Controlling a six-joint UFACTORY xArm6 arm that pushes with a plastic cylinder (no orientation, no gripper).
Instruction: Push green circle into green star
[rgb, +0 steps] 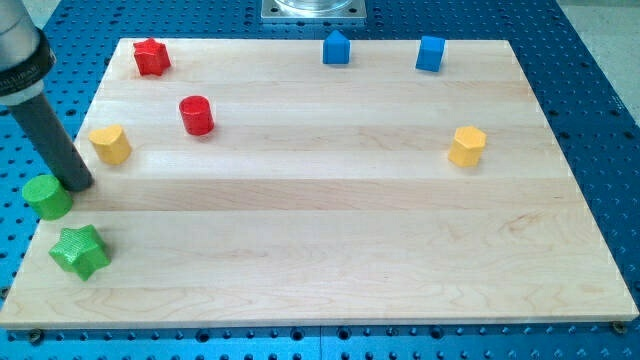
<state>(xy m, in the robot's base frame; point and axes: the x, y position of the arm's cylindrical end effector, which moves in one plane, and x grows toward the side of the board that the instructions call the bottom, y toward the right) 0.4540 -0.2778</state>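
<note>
The green circle (47, 196) sits at the board's left edge, partly over the rim. The green star (80, 251) lies just below it and slightly to the right, with a small gap between them. My tip (79, 185) stands right next to the green circle, at its upper right side, seemingly touching it. The dark rod slants up toward the view's top left corner.
A yellow block (110, 144) lies just up-right of my tip. A red cylinder (197, 115) and a red star (151, 57) are at upper left. Two blue blocks (336, 48) (430, 53) sit along the top edge. Another yellow block (466, 146) is at right.
</note>
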